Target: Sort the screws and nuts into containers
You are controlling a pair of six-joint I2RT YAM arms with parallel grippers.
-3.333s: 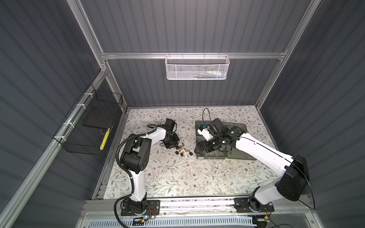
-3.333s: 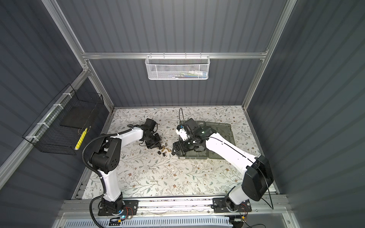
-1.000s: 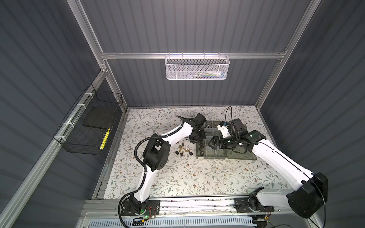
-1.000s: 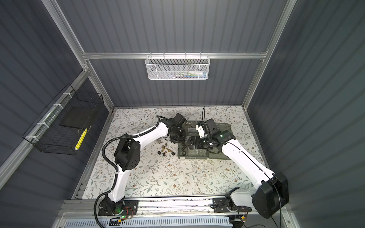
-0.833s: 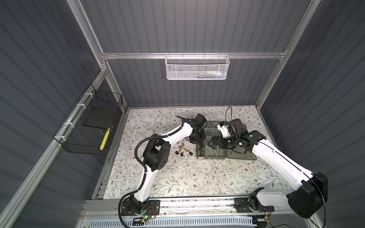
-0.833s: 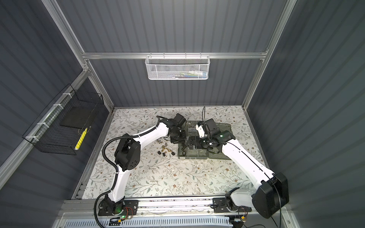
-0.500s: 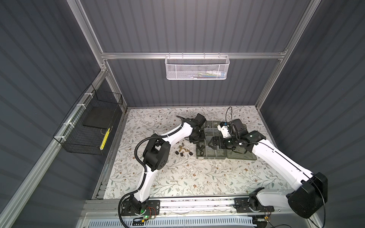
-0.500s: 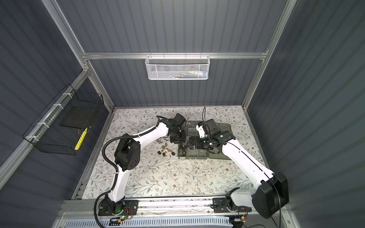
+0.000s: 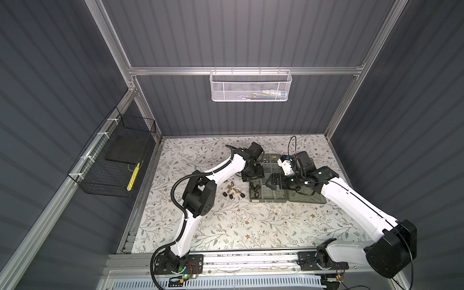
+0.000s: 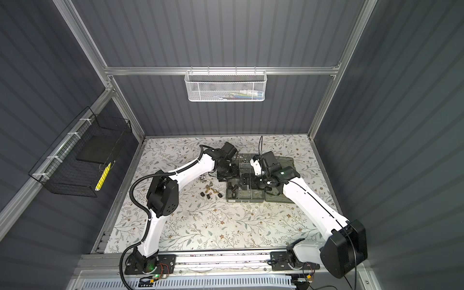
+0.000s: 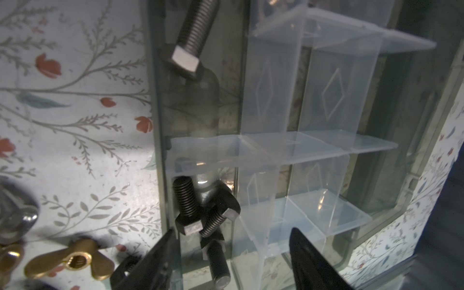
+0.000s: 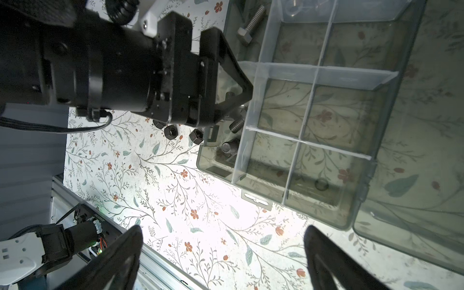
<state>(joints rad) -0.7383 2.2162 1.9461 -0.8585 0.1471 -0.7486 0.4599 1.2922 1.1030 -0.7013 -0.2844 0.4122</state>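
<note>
The smoky organiser box [image 9: 270, 198] [image 10: 244, 198] lies open on the floral mat, its containers split by clear dividers [image 11: 283, 148]. My left gripper [image 11: 232, 231] [image 9: 252, 173] hangs open over the box's left column; in the container below it lie black bolts [image 11: 198, 221]. A longer bolt [image 11: 193, 32] sits in the neighbouring container. My right gripper [image 12: 223, 228] [image 9: 272, 181] is open and empty, close to the left one. Loose screws and nuts [image 9: 232, 192] [image 10: 211, 192] stay on the mat left of the box, among them a brass wing nut [image 11: 72, 258] and black nuts [image 12: 170, 131].
The box's lid [image 12: 414, 226] lies flat on the box's right. A white mesh basket [image 9: 251, 86] hangs on the back wall and a black wire basket [image 9: 113, 160] on the left wall. An aluminium rail [image 9: 226, 258] runs along the mat's front edge.
The left gripper's jaws have opened wide over the box's left column. Both arms have stayed almost where they were a second ago.
</note>
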